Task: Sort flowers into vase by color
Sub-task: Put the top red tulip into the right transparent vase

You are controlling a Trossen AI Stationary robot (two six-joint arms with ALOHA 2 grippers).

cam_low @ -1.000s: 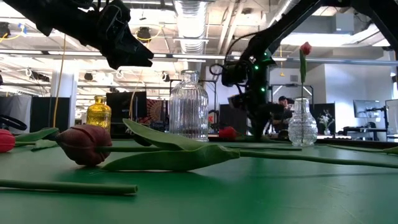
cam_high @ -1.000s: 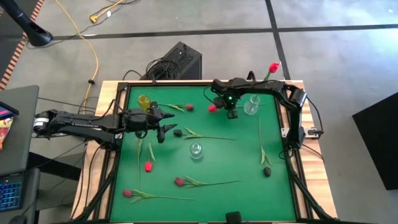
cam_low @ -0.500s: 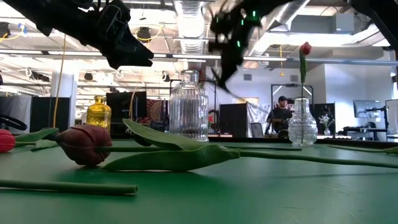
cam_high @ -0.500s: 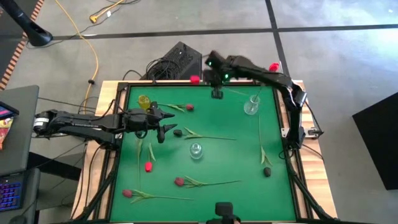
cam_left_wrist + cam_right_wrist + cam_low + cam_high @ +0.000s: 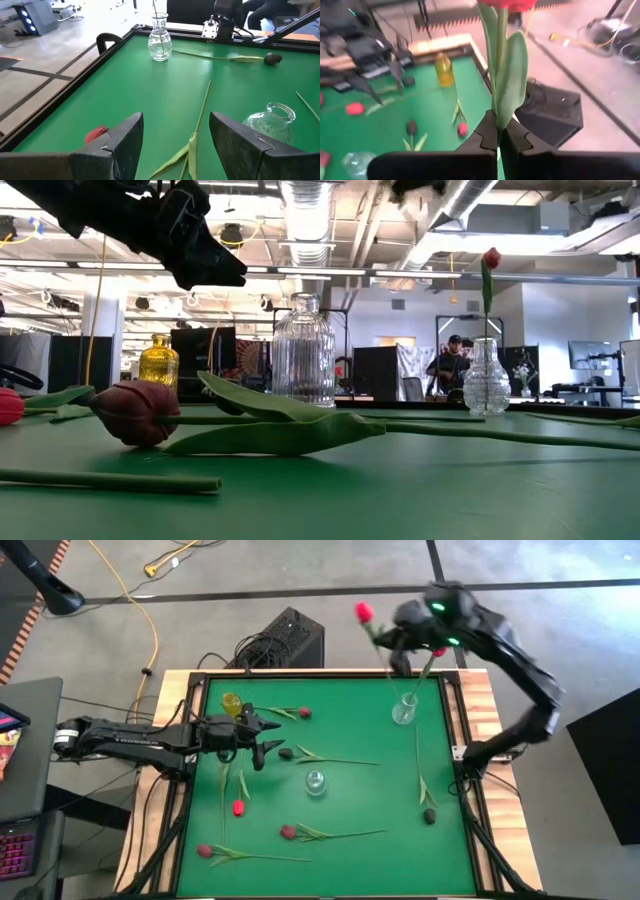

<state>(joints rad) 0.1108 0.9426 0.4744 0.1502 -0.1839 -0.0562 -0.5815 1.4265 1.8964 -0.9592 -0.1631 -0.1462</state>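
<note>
1 red tulip [image 5: 490,258] in clear vase [image 5: 486,383]

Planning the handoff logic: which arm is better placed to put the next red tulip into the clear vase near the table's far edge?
Right. Its gripper already clamps a red tulip above the clear vase. The left gripper hovers open mid-table, farther away.

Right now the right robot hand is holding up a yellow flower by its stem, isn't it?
Nearly. The right gripper does pinch a flower by its stem, held up high, but the flower head is red, not yellow. The high view and the right wrist view both show it.
</note>
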